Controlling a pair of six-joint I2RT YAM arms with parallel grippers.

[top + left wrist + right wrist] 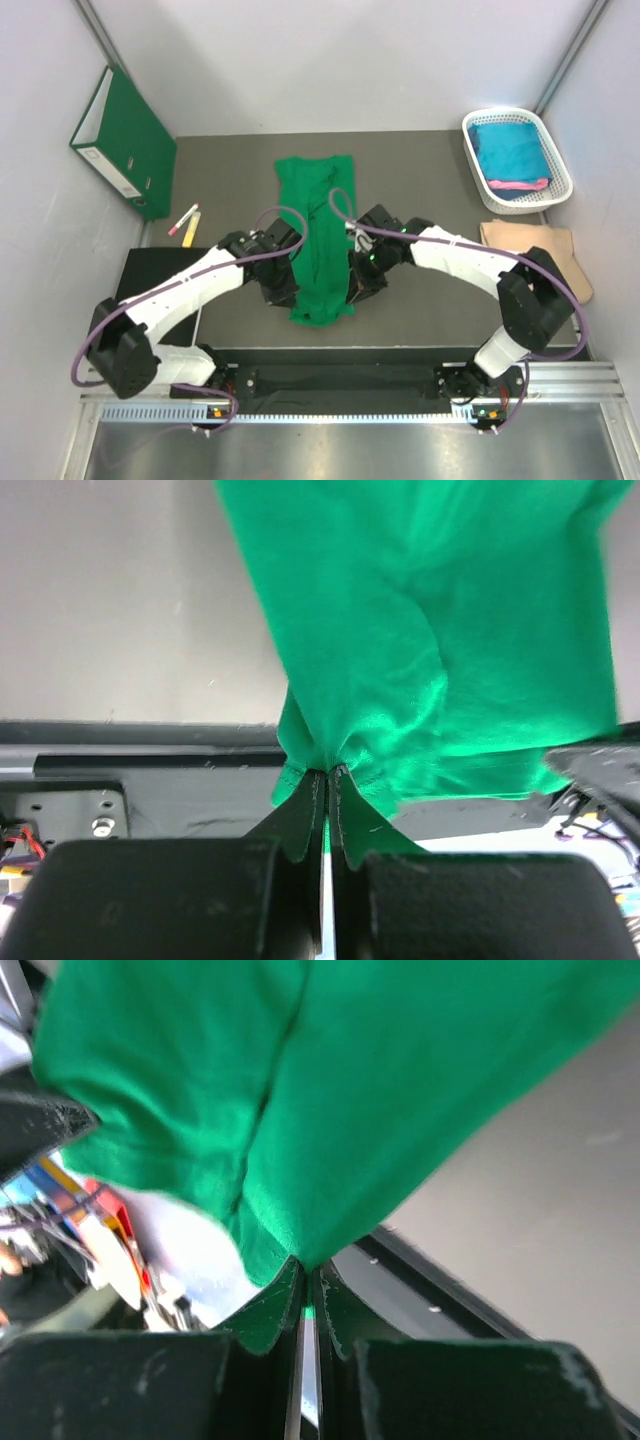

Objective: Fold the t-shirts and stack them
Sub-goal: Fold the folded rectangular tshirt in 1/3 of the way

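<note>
Currently: green t-shirt (318,225), long axis near-to-far on bench (430,165).
Near hem corners pinched tight by left tool (328,776) and right tool (308,1276), apparently lifted; cloth extends far.

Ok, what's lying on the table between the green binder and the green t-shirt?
Two small pens, one pink and one yellow, lie just off the binder; otherwise the table is bare up to the green t-shirt. The top view shows it.
</note>
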